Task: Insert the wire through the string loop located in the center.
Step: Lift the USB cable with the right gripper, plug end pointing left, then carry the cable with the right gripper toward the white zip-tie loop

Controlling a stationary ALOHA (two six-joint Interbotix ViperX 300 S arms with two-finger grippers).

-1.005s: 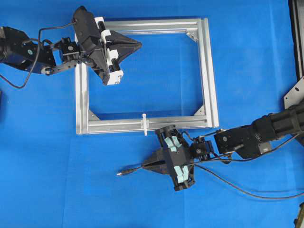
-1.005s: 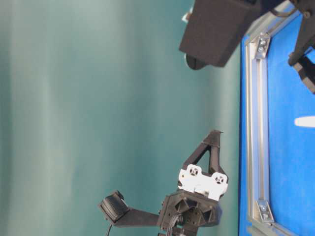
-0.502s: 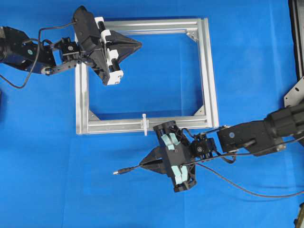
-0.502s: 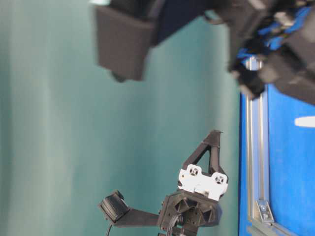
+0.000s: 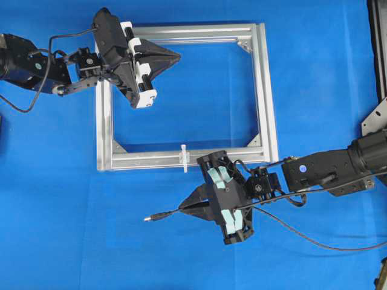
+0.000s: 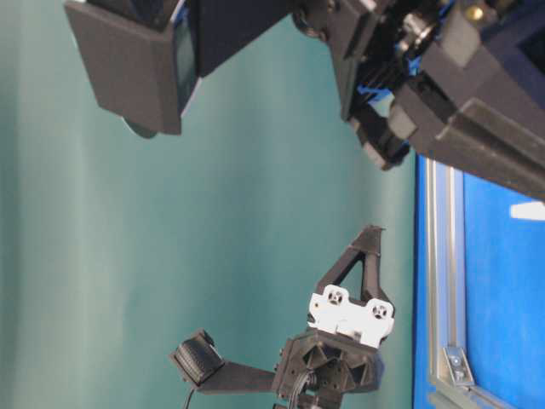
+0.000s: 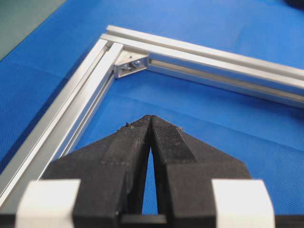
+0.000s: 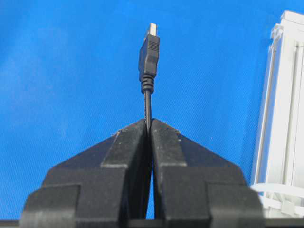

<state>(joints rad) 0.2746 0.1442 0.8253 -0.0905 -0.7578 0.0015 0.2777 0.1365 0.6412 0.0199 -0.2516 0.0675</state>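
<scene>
The table cover is blue cloth, matt, with a fine woven grain close up. The frame is bare silver metal — brushed, with a soft sheen along its grooves. The right gripper and left gripper have black matt plastic fingers with a slightly rough, layered surface. The wire is smooth black, its plug ribbed and tipped with bright metal. The string loop looks like white plastic — faintly glossy.

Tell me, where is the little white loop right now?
In the overhead view, the string loop stands on the silver frame's bottom bar, just up-left of the right gripper holding the wire.
</scene>
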